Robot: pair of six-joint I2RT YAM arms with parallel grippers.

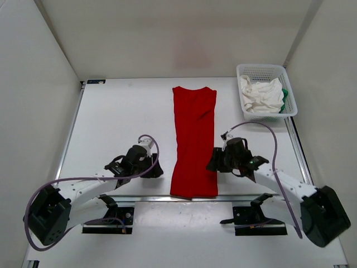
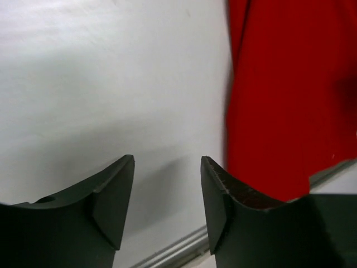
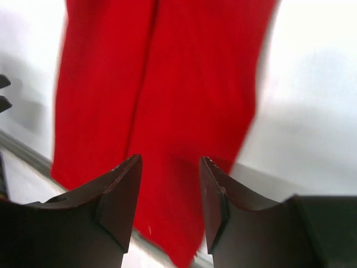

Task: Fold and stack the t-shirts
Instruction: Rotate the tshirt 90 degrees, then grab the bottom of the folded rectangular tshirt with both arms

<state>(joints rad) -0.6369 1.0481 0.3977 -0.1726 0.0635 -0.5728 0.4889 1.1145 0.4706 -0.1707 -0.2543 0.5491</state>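
Bright red cloth t-shirt (image 1: 194, 142), folded into a long strip, lies flat on white table (image 1: 122, 111). Left gripper (image 2: 167, 167) and right gripper (image 3: 170, 164) flank its near end, fingers released, empty.

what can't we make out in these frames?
Green t-shirt: top view, mostly hidden by the white t-shirt in the basket; only a sliver shows.
Red t-shirt: both wrist views cut it off at the frame edges; right wrist view is blurred.
Right gripper: whether its tips touch the red cloth is unclear, top view too small.
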